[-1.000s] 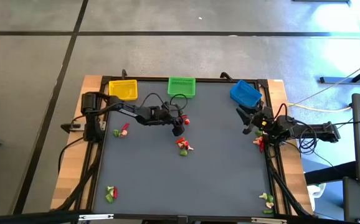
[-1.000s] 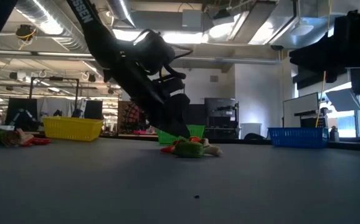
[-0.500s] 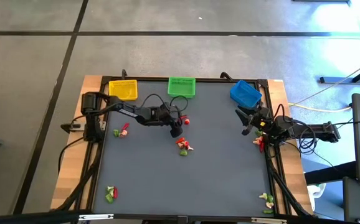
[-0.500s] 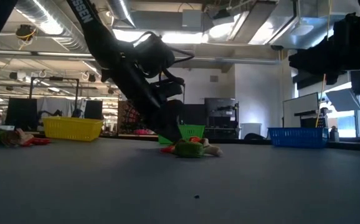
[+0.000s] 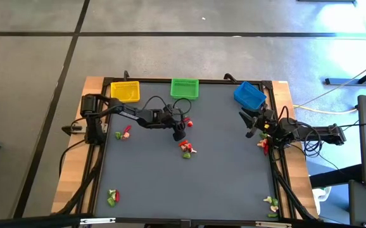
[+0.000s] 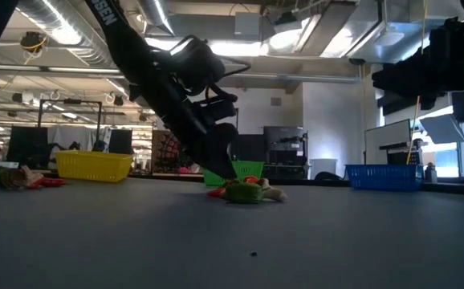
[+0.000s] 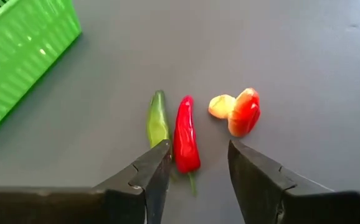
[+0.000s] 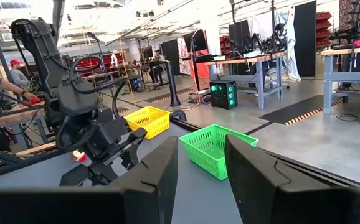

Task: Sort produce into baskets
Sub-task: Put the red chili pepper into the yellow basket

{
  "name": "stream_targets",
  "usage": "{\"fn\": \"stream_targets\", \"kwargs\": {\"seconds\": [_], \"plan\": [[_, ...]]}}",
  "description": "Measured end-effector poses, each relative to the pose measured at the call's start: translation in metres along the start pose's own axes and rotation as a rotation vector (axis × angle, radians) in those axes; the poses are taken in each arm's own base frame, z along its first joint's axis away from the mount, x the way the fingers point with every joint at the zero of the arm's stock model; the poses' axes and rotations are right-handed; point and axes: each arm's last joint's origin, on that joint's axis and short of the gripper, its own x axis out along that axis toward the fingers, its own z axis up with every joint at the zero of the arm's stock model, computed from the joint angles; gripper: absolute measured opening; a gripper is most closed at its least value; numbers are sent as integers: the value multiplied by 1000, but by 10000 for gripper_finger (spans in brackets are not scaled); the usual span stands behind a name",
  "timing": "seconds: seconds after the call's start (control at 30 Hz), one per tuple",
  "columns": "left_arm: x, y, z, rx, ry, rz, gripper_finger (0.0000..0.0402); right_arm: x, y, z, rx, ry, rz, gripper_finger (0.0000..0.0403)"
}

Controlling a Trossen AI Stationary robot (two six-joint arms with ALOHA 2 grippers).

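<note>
from above, the tip of the left gripper (image 5: 180, 131) is too small to be made out. in the left wrist view its fingers (image 7: 156, 177) are seen spread apart, with the stalk end of a red pepper (image 7: 185, 134) between them; no touch can be seen. a green pepper (image 7: 157, 120) lies just beside it, near the green basket (image 7: 18, 56). the right gripper (image 5: 254, 126) is held near the blue basket (image 5: 249, 95), its fingers parted and nothing held. the yellow basket (image 5: 125, 91) sits at the far edge.

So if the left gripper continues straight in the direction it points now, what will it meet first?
Most likely the red pepper: it lies between the fingers of the left gripper, with a green pepper just beside it. How far above the table the fingers are is unclear.
</note>
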Motion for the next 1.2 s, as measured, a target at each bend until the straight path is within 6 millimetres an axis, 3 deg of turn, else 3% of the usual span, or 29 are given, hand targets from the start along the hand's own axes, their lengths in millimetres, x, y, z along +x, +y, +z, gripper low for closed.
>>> {"fn": "stream_targets", "kwargs": {"seconds": [0.9,1.2], "plan": [[3,6,-2,40,13,-86,155,0,0,0,-26,-3,-17,134],[19,3,-11,-41,10,-85,155,0,0,0,-25,-5,-17,134]]}}
